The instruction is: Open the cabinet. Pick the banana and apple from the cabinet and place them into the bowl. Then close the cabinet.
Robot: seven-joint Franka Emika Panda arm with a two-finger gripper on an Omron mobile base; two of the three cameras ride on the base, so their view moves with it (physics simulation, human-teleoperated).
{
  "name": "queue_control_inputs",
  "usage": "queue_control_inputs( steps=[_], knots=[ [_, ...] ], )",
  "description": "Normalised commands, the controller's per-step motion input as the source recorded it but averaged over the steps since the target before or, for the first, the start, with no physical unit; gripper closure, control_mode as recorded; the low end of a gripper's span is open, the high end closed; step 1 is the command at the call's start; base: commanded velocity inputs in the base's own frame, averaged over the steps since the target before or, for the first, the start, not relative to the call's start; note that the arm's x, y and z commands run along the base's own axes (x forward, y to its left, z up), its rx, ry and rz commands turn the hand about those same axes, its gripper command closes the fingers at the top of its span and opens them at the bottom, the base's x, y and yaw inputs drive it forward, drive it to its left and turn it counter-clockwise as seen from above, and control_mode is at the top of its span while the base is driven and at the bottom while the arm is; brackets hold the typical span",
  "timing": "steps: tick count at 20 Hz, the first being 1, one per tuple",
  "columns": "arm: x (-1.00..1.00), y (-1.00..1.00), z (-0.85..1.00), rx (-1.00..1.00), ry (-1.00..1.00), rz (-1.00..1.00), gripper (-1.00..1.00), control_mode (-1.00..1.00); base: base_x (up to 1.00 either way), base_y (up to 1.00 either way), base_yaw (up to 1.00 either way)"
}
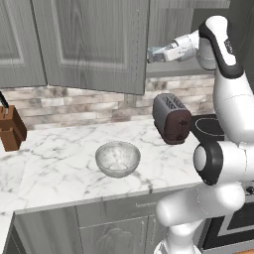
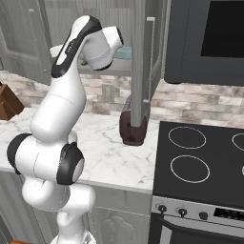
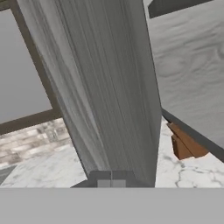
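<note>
Up at the open cabinet (image 1: 94,44) above the toaster (image 1: 171,118) — gripper (image 1: 154,54) pressed together, nothing pinched; bowl (image 1: 117,158) waiting on the marble counter (image 1: 49,163); likely light, firm, smooth-skinned fruit — best pinched across the middle, gently.

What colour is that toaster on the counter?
The boxy toaster is dark maroon-brown with a grey metallic top, clearest in the left base view.

Arm (image 1: 233,114): glossy white rounded shells, seen w/ black bands at joints. Round dark-rimmed caps noted at elbow and lower joints. Wrist section light grey-white, cylindrical. Small dark lettering on upper link, illegible. No cables seen.
</note>
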Motion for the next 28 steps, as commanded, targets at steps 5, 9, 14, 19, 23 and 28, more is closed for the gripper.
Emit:
queue_control_inputs(
  steps=[5,9,14,19,23,28],
  knots=[
    [0.0,-0.11,0.0,0.0,0.0,0.07,1.0,-1.0,0.0,0.0,0.0],
    [0.06,0.0,0.0,0.0,-0.01,0.06,1.0,-1.0,0.0,0.0,0.0],
    [0.18,0.06,-0.1,0.0,-0.07,0.02,1.0,-1.0,0.0,0.0,0.0],
    [0.15,0.23,-0.23,0.0,-0.12,0.0,1.0,-1.0,0.0,0.0,0.0],
    [0.15,0.19,-0.16,0.0,-0.1,0.0,1.0,-1.0,0.0,0.0,0.0],
    [-0.08,0.15,-0.01,0.0,-0.01,0.0,1.0,-1.0,0.0,0.0,0.0]
  ],
)
